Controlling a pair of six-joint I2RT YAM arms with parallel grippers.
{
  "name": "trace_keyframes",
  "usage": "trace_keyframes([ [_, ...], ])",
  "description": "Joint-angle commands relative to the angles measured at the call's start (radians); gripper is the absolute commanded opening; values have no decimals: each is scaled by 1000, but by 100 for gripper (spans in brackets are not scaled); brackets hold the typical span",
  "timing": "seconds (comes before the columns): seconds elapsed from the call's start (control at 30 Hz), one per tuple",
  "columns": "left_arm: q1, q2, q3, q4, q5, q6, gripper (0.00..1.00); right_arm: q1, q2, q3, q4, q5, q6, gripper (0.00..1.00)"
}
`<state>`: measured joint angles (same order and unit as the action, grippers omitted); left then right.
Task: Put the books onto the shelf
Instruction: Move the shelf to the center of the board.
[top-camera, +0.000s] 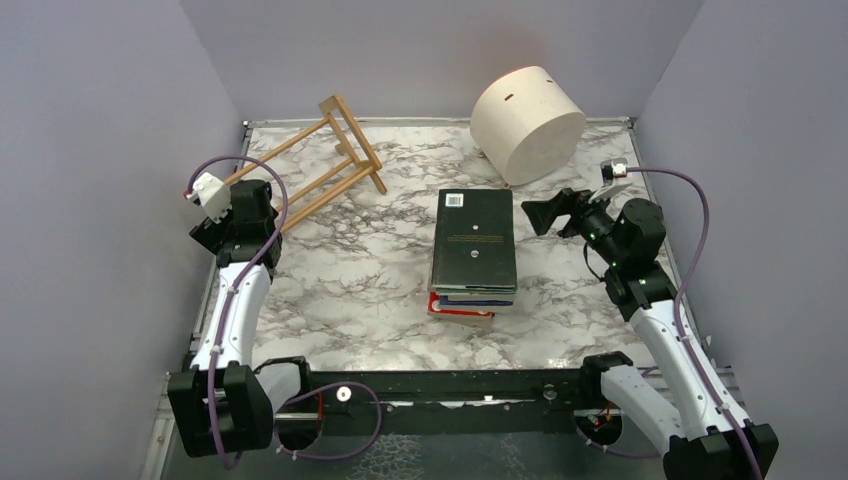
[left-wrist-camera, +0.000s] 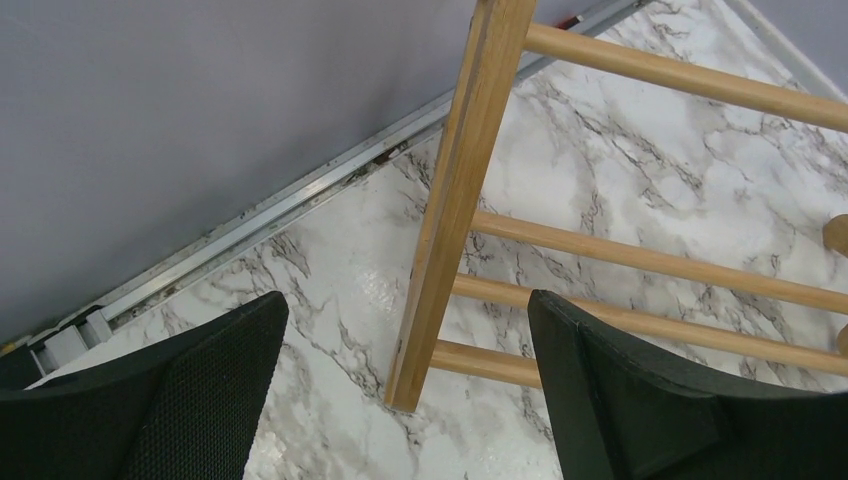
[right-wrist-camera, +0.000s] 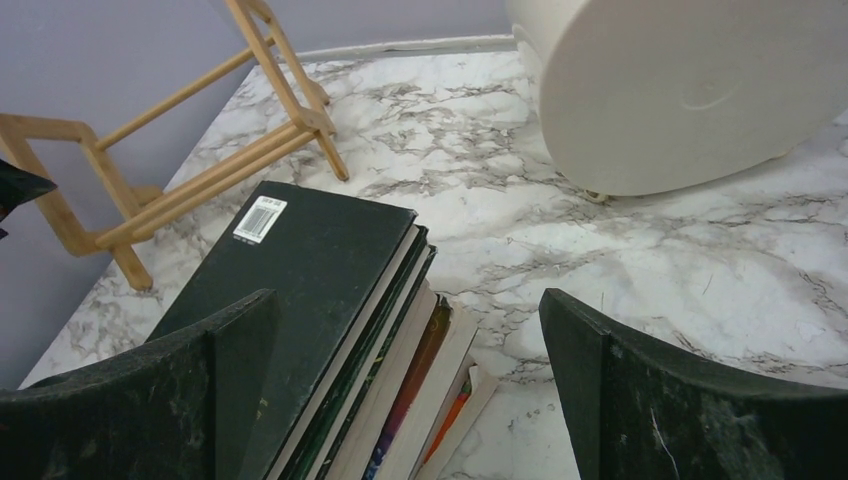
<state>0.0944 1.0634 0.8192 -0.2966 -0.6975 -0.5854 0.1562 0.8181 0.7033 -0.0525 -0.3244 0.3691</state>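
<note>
Facing the books at its 9 o'clock, right gripper sits nearer, jaws spread, empty. Their long axis runs 12–6. Left gripper jaws also spread.

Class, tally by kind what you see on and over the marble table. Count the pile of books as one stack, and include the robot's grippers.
Stack of thin books, black cover on top: 1
Light-wood slatted rack: 1
Cream cylindrical drum: 1
Black grippers, both open, left gripper and right gripper: 2
Total: 5
</note>
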Motion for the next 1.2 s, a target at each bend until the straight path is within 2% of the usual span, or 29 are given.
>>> trace_keyframes([
  [0.0, 28, 49, -16, 93, 75, -11, 84, 4, 1, -17, 40, -16, -12, 100],
  [0.2, 29, 116, -27, 157, 51, -20, 82, 14, 18, -17, 51, -16, -24, 100],
  [0.4, 29, 156, -69, 246, 31, -20, 72, 18, 31, -18, 59, -19, -24, 100],
  [0.5, 29, 167, -83, 284, 30, -17, 59, 18, 32, -21, 60, -15, -26, 100],
  [0.73, 29, 164, -104, 360, 29, -2, 20, 19, 38, -30, 55, -8, -26, 100],
  [0.83, 30, 166, -108, 389, 36, 14, 11, 19, 41, -28, 56, -11, -25, 100],
  [0.87, 30, 168, -109, 398, 39, 19, 2, 19, 41, -29, 56, -11, -25, 100],
  [0.97, 28, 177, -108, 409, 48, 24, 0, 18, 40, -32, 57, -11, -25, 100],
  [1.17, 28, 183, -143, 529, 127, 75, 0, 18, 40, -36, 62, -12, -24, 100],
])
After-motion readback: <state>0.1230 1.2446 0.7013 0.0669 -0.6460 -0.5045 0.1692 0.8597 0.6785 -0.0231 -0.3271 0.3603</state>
